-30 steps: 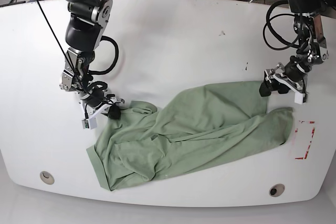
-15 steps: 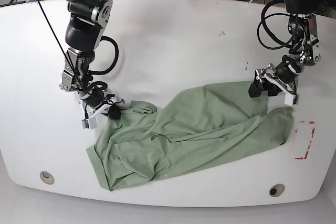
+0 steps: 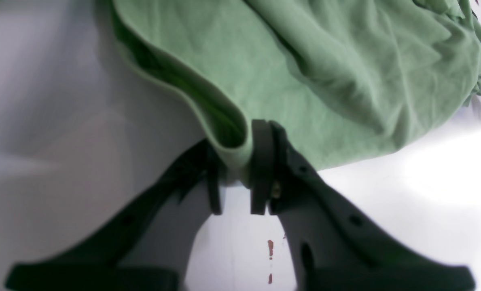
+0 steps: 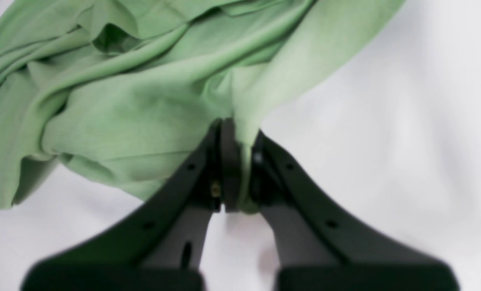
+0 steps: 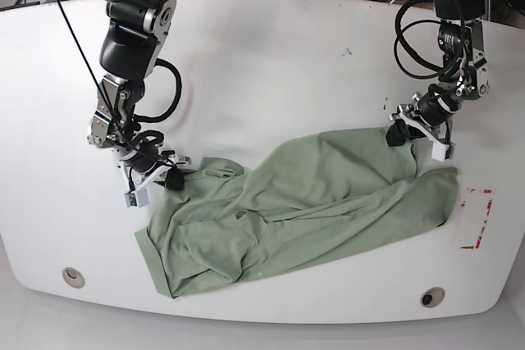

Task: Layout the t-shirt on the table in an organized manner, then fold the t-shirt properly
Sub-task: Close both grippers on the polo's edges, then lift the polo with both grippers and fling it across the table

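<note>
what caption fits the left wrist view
Left gripper fingers pinching the green t-shirt hem above the white table.

A plain sage-green knit t-shirt lies on a glossy white tabletop; beside the shirt's hem sits a red tape rectangle.

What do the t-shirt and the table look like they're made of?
The t-shirt: soft matte knit fabric, probably cotton; it creases and drapes in loose folds. The table: hard smooth white top, perhaps laminate or coated board; the left wrist view shows a faint sheen.
</note>
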`<state>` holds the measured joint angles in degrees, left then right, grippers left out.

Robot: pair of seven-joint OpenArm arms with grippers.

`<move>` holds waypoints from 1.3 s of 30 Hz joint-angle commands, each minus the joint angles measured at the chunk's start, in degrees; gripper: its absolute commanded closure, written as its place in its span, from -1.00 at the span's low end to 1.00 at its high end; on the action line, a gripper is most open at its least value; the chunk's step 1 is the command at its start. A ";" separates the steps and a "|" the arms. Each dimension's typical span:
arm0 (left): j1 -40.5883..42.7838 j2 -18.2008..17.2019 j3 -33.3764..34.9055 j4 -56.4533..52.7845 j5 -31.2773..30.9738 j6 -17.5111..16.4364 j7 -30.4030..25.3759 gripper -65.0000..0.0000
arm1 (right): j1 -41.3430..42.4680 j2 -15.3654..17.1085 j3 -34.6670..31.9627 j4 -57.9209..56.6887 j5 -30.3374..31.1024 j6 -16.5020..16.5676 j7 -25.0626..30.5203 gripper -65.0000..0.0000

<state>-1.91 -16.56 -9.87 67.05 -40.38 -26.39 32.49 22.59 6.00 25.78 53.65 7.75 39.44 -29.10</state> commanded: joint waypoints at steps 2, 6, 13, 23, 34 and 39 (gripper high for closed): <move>-0.59 -0.63 -0.02 0.51 0.34 0.15 0.61 0.80 | 1.10 0.46 -0.07 4.07 1.09 0.56 -0.39 0.98; -0.86 -0.54 -0.02 0.51 0.34 0.15 0.52 0.79 | 0.40 0.46 -0.07 6.09 1.09 0.56 -1.71 0.98; -3.23 -0.63 -0.02 0.25 0.42 0.15 0.61 0.80 | 0.22 0.46 -0.07 6.88 1.00 0.56 -2.06 0.98; -3.32 -0.72 0.07 0.95 0.34 -0.03 0.70 1.00 | -4.35 -0.42 -0.07 15.06 1.17 0.56 -7.25 1.00; -0.24 -3.88 -0.20 14.84 0.16 0.15 0.78 1.00 | -12.70 -2.97 -0.07 36.68 1.17 0.56 -17.45 1.00; 0.46 -5.64 -0.29 22.14 0.07 0.15 0.78 1.00 | -15.07 -3.85 -0.07 45.03 1.17 0.56 -21.32 1.00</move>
<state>-0.62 -21.04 -9.96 85.56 -39.40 -25.87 34.48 6.96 2.15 25.82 94.39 7.84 39.86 -50.39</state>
